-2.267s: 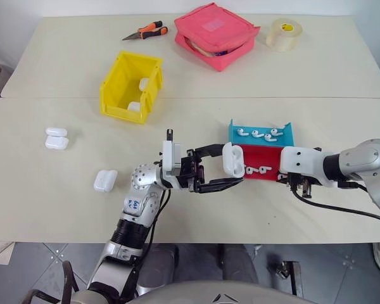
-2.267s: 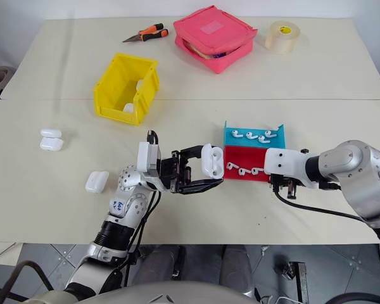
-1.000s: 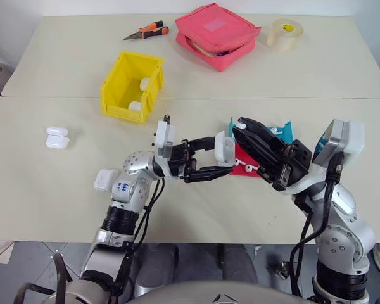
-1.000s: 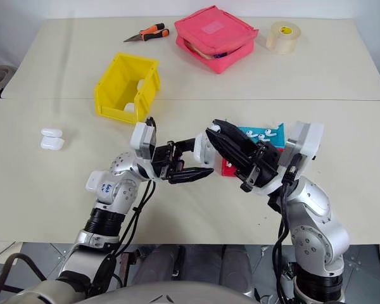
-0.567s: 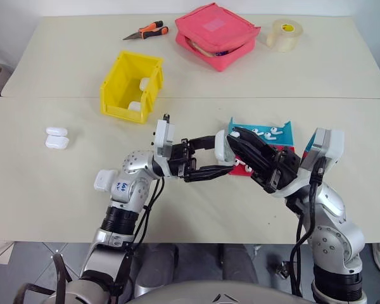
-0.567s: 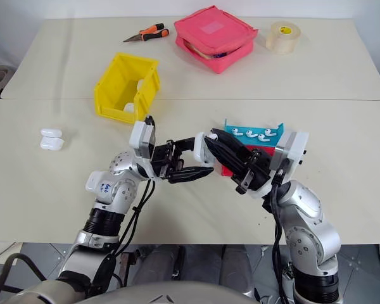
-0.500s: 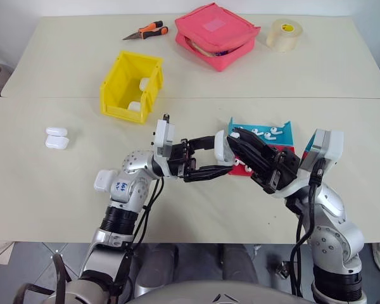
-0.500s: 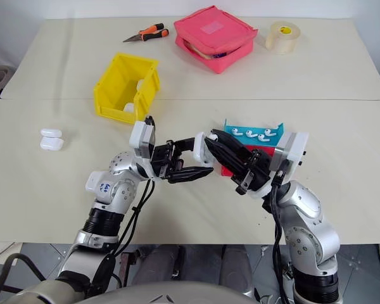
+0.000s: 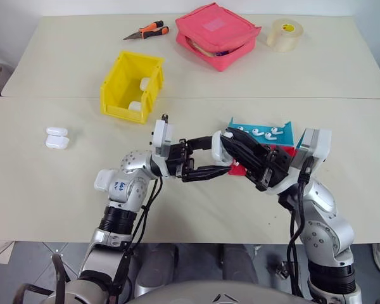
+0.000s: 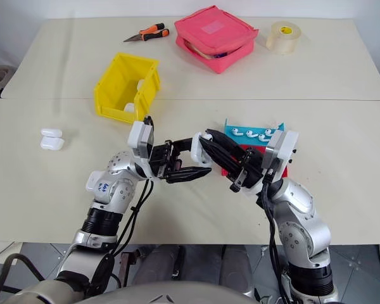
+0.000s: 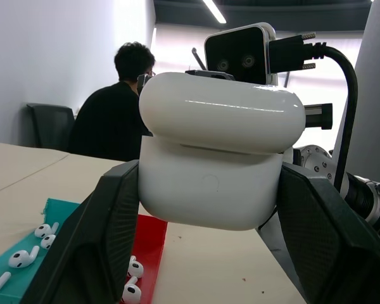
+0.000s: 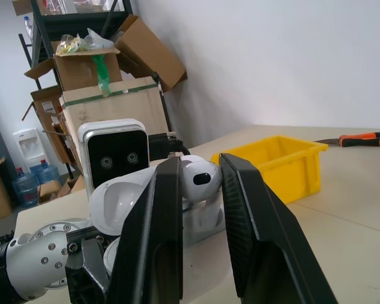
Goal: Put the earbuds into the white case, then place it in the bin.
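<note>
My left gripper (image 9: pixel 208 158) is shut on the white case (image 9: pixel 219 148), holding it above the table with its lid hinged open. The case's smooth outer side is in the left wrist view (image 11: pixel 218 152) between the two black fingers (image 11: pixel 107 234). My right gripper (image 12: pixel 199 174) is shut on one earbud (image 12: pixel 199 178) and holds it right at the case's opening (image 12: pixel 199 225). I cannot tell whether the bud touches the case. More earbuds (image 9: pixel 264 132) lie in the blue tray. The yellow bin (image 9: pixel 121 88) stands at the back left with white cases inside.
The blue tray (image 9: pixel 285 128) and the red tray (image 9: pixel 286 151) sit under my right arm. Spare white cases lie at the left (image 9: pixel 56 138) and beside my left arm (image 9: pixel 103 179). A pink pouch (image 9: pixel 216 33), a tape roll (image 9: pixel 284 33) and pliers (image 9: pixel 145 30) are at the far edge.
My right gripper rose from the red tray with an earbud, then swung left and down to the case. My left gripper lifted the case a little earlier and has since shifted left, turning it.
</note>
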Robot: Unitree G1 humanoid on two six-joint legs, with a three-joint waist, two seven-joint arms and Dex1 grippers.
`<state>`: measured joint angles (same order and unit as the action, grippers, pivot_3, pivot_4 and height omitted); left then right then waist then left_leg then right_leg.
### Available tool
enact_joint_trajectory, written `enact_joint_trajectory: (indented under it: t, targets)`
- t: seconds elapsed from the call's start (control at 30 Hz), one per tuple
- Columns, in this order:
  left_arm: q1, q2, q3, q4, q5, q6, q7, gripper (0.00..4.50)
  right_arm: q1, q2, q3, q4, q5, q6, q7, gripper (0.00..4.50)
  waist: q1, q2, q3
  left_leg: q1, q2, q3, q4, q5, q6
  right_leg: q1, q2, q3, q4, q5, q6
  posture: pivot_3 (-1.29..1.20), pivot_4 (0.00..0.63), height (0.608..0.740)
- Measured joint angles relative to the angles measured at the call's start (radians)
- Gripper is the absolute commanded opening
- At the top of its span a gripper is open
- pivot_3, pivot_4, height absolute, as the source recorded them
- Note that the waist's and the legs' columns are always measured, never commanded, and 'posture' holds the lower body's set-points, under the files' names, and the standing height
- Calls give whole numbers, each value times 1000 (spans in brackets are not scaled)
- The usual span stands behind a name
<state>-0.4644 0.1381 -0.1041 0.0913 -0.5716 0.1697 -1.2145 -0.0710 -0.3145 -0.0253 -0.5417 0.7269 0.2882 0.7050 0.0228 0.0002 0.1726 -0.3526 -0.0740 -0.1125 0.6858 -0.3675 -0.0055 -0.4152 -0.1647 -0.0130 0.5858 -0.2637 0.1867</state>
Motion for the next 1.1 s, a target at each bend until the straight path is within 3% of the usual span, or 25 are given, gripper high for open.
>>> enact_joint_trajectory:
  t: [0.07, 0.1, 0.43, 0.67, 0.8, 0.93, 1.1]
  targets:
    - [0, -2, -1, 3, 6, 0, 0, 2861, -1, -23, -1, 0, 1, 7, 0, 489, 0, 0, 0, 0, 0, 0, 0, 0, 0, 0, 0, 0, 0, 0, 0, 0, 150, 740]
    - [0, -3, -2, 6, 9, 0, 0, 2861, -1, -36, -4, 0, 9, 17, 0, 1220, 0, 0, 0, 0, 0, 0, 0, 0, 0, 0, 0, 0, 0, 0, 0, 0, 150, 740]
    - [-2, -20, -1, 7, 12, -30, -6, 2861, -14, -156, -85, -3, 88, 81, 16, 4473, 3, 0, 0, 0, 0, 0, 0, 0, 0, 0, 0, 0, -1, 0, 0, 0, 150, 740]
    - [-2, 0, 22, 34, 14, -76, -10, 2861, 142, -332, -328, -5, 132, 104, 83, 4473, 5, 0, 0, -1, 0, 7, -1, 0, 1, 1, 0, -1, -2, 0, 0, 0, 150, 740]
    - [5, 11, 39, 44, 24, -108, -7, 2861, 290, -411, -453, 57, 67, 47, 207, 4473, 5, 0, 0, 0, 0, 9, -1, 0, 1, 1, 0, -1, -2, 0, 0, 0, 150, 740]
    - [19, 32, 57, 45, 29, -132, 0, 2861, 349, -434, -499, 190, -30, -41, 308, 4473, 1, 0, 0, 1, 0, 11, -1, 0, 1, 2, 0, 1, -1, 0, 0, 0, 150, 740]
    - [63, 46, 61, 44, 32, -152, 4, 2861, 282, -462, -485, 344, -127, -124, 360, 4473, 0, 0, 0, 2, 1, 11, -1, 0, 1, 2, 0, 1, -1, 0, 0, 0, 150, 740]
